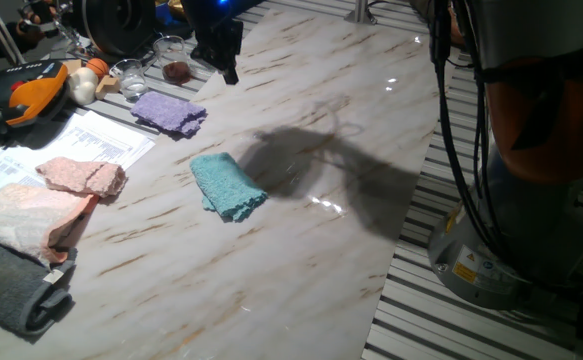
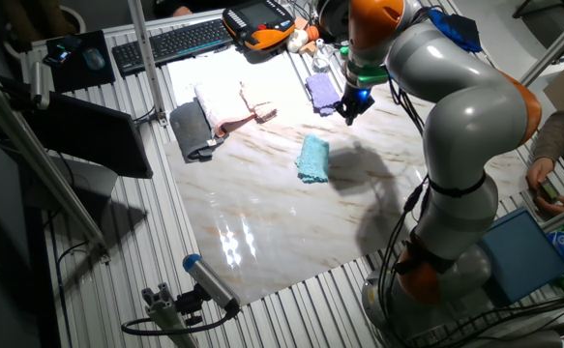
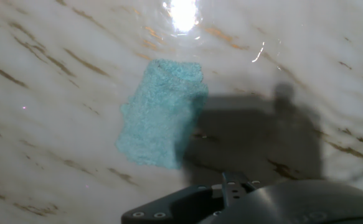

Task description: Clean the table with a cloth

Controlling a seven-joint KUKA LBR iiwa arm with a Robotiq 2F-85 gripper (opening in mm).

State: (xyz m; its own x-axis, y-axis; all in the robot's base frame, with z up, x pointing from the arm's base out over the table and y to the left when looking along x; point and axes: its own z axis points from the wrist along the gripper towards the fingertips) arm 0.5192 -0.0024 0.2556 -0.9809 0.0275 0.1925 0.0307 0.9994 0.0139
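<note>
The teal cloth [image 1: 228, 186] lies folded and flat near the middle of the white marble table [image 1: 301, 260]. It also shows in the other fixed view [image 2: 312, 158] and in the hand view [image 3: 162, 115], resting on the table [image 3: 56, 155]. My gripper [image 1: 229, 68] hangs in the air above the table's far side, apart from the cloth and holding nothing. The other fixed view shows the gripper [image 2: 349, 108] above and behind the cloth, next to the purple cloth. In the hand view only the black gripper body shows at the bottom edge, and the fingers are too dark to read.
A purple cloth [image 1: 168, 111] lies beyond the teal one. Pink cloths [image 1: 81, 176] and a dark grey cloth [image 1: 11, 290] lie at the left edge. Glass jars [image 1: 131, 75] and an orange pendant [image 1: 31, 92] stand at the back left. The robot base [image 1: 511, 200] stands on ribbed metal at the right.
</note>
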